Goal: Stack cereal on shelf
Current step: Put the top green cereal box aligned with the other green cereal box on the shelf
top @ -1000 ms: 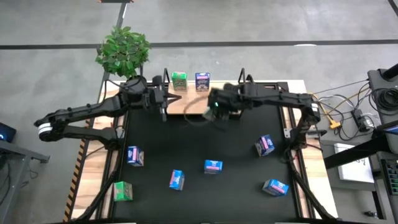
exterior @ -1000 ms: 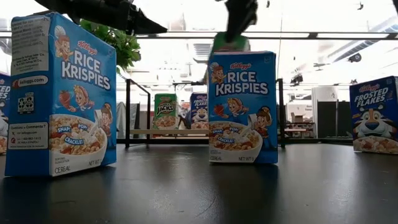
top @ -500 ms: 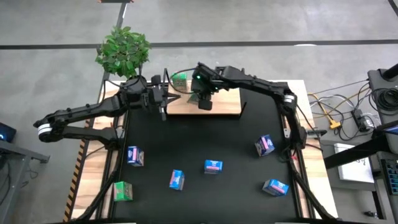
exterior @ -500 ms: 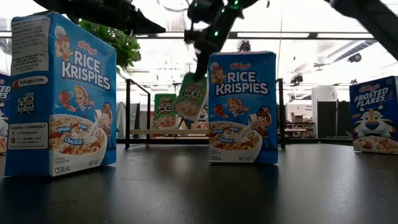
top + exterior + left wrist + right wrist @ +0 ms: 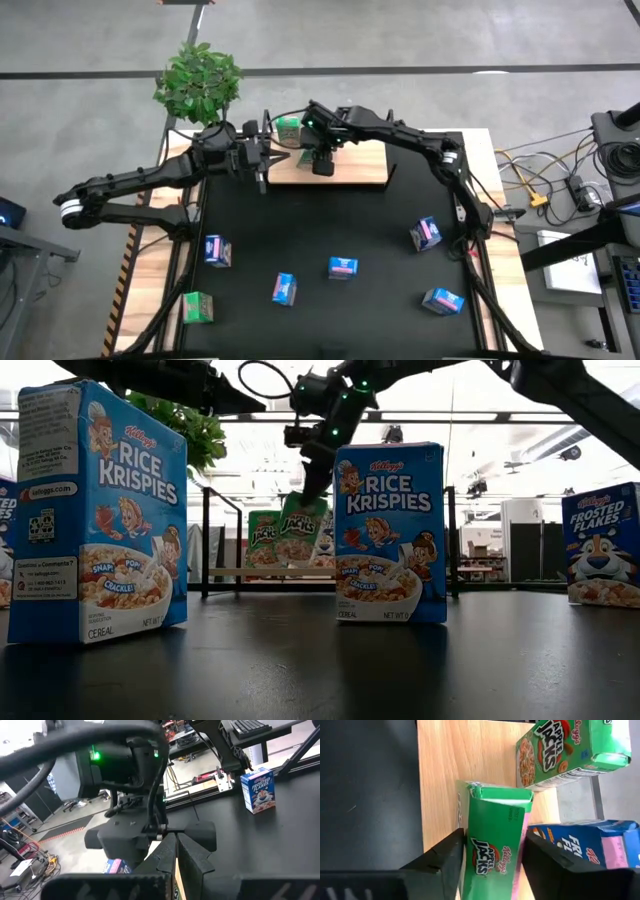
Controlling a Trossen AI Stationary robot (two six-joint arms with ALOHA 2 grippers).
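My right gripper reaches over the light-wood shelf and is opening around a green Apple Jacks carton. Another green carton stands on the shelf board. A blue Frosted Flakes carton stands beside the one being let go. My left gripper sits shut at the shelf's left end. Several blue cartons and one green carton stand on the black mat. My right gripper is letting go of the green carton between its two fingers, one by each of two opposite side faces, at the carton's upper end. The fingers come slanting down from above. The carton leans tilted, its lower end on the shelf board. My left gripper does not touch the shelf.
A potted plant stands off the table's far left corner. Black uprights stand at the shelf's ends. In the low view a Rice Krispies carton stands near, with others farther along the mat.
My right gripper has carried the green carton toward the table's left and far edge, over the shelf, and down. The carton has dropped from well above the shelf to the board, beside the standing green carton, still tilted.
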